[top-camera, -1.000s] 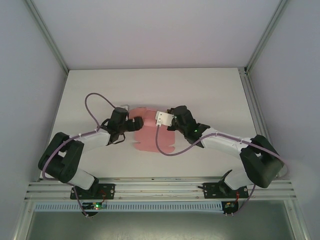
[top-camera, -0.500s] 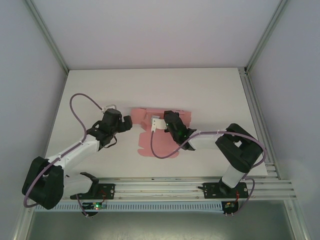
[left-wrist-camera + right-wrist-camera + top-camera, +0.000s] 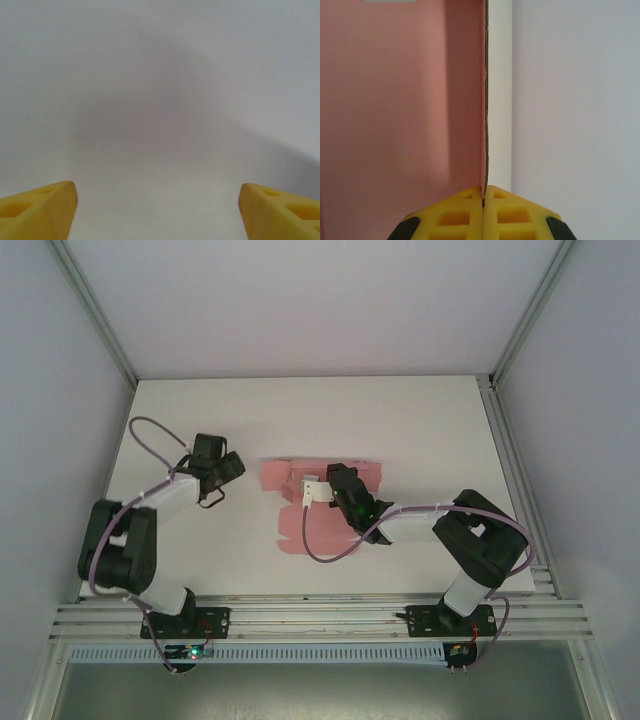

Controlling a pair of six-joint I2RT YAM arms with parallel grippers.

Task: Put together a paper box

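Our right gripper (image 3: pixel 484 194) is closed on a thin upright edge of the pink paper box (image 3: pixel 288 528), which lies in the middle of the table (image 3: pixel 400 420). The left gripper (image 3: pixel 157 210), wide open and empty, stands well left of the box, so we judge the right arm nearer.

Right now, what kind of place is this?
Probably a robot test cell: a white table walled by plain panels, a metal rail holding two arms, and a pink paper box sheet.

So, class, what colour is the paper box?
Plain pink; the paper box shows best in the right wrist view.
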